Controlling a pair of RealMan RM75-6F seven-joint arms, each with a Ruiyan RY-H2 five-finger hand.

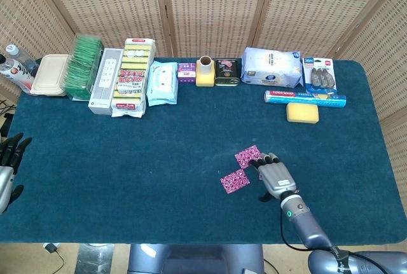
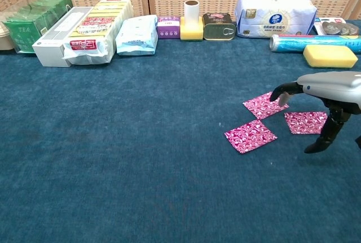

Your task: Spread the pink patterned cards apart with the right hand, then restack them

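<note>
Pink patterned cards (image 2: 250, 135) lying spread as three separate pieces on blue surface (image 2: 124, 141), right of centre. My right robot hand (image 2: 330, 88) hovering palm-down over them, fingertips (image 2: 280, 98) touching farthest card (image 2: 264, 105), gripping nothing. My left robot hand (image 1: 9, 159) idling at surface's left edge, fingers apart, holding nothing.

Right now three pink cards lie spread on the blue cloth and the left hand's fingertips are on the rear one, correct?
Not quite: it is the right hand whose fingertips rest on the rear card, as the chest view shows. The left hand sits at the table's left edge, away from the cards. Three pink cards do lie spread on the blue cloth.
</note>
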